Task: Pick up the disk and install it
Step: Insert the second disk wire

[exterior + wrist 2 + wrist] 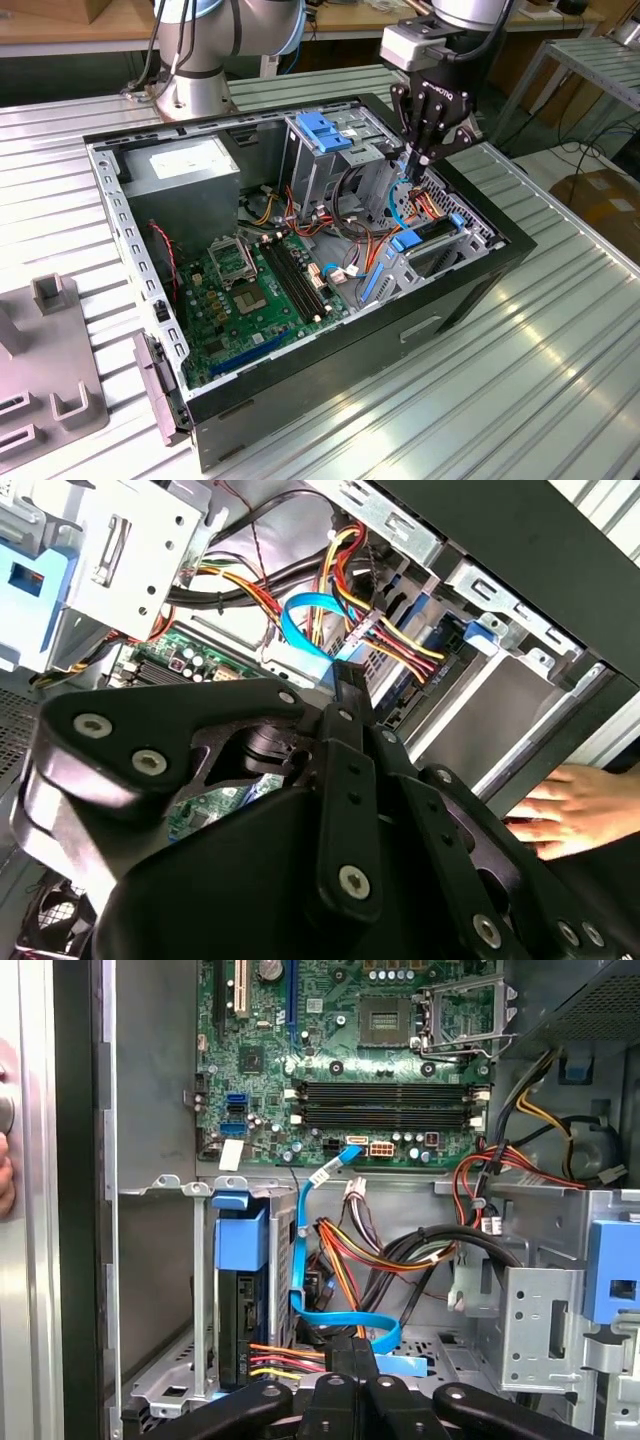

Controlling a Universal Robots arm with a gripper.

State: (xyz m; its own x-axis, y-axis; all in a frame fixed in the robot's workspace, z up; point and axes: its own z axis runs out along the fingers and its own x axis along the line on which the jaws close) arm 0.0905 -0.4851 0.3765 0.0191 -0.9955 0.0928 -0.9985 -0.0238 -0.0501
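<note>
Exterior view: gripper lowered into the open computer case above the drive bay, just beside the blue data cable. Its fingers appear drawn together; whether they grip anything cannot be told. First wrist view: the disk stands seated in the bay, blue carrier rail uppermost, power wires plugged in. Second wrist view: a hand rests on the case edge.

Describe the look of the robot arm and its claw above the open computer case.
The claw is matte black, built of jointed links fastened with round silver screws, with small white lettering on its body. A light grey boxy block sits above it. The arm is silver-grey and tubular with pale blue joint caps.
</note>
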